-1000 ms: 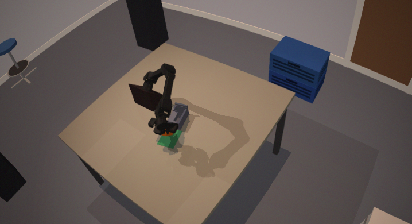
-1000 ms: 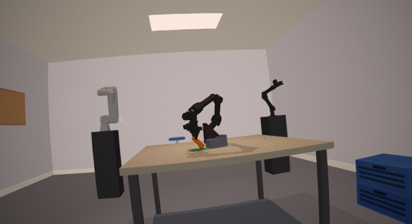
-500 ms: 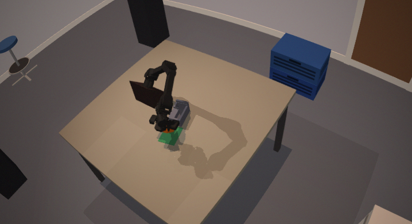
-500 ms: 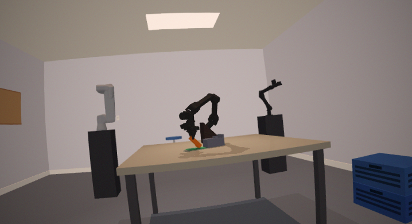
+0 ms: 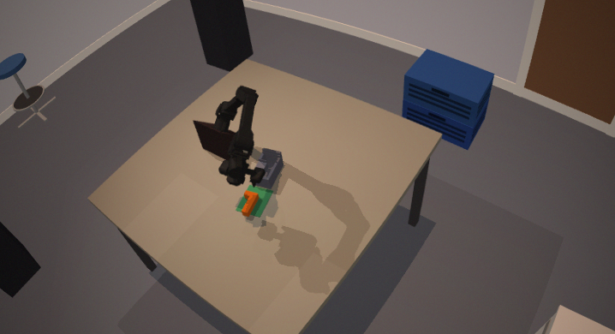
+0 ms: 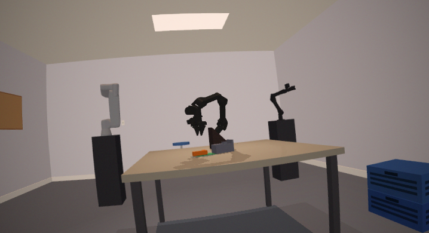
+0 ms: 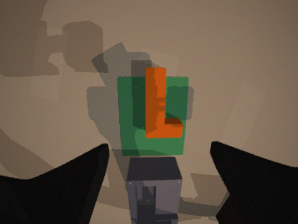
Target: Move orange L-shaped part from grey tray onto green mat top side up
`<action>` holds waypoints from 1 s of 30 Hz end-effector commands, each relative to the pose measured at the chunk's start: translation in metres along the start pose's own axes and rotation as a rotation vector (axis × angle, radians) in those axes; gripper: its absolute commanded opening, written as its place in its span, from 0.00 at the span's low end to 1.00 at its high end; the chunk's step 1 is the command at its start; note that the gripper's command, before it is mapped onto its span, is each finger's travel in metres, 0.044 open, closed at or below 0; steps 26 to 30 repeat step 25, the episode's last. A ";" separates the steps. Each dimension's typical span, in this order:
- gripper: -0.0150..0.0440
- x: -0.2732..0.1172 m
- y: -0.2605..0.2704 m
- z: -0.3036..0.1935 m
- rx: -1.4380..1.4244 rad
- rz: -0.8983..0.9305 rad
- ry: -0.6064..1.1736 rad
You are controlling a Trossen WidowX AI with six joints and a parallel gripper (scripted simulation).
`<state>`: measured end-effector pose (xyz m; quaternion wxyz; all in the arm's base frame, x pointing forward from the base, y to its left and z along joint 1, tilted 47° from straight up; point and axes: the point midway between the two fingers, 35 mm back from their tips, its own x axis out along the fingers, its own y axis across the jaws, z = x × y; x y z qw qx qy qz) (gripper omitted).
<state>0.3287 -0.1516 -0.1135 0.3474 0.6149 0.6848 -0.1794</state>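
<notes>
The orange L-shaped part (image 5: 250, 203) (image 6: 199, 153) (image 7: 155, 100) lies flat on the green mat (image 5: 264, 203) (image 6: 210, 153) (image 7: 172, 146). Its L-shaped end is toward the tray, and its straight end reaches a little past the mat's far edge in the wrist view. The frames do not clearly show which face is up. The grey tray (image 5: 265, 181) (image 6: 221, 147) (image 7: 154, 169) stands beside the mat, and the part of its pocket that shows looks empty. My gripper (image 5: 255, 182) (image 6: 199, 134) (image 7: 161, 148) is open and empty, well above the table, with nothing touching the part.
A dark reddish-brown panel (image 5: 215, 139) (image 6: 213, 138) stands upright behind the tray, close to the arm's base. The arm's shadow falls over the wooden table (image 5: 171, 229) (image 6: 284, 150). Blue drawer units (image 5: 447, 91) (image 6: 392, 183) stand on the floor away from the table.
</notes>
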 end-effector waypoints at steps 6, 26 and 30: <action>0.93 -0.014 0.001 0.001 -0.002 0.012 -0.013; 0.93 -0.014 0.001 0.001 -0.002 0.012 -0.013; 0.93 -0.014 0.001 0.001 -0.002 0.012 -0.013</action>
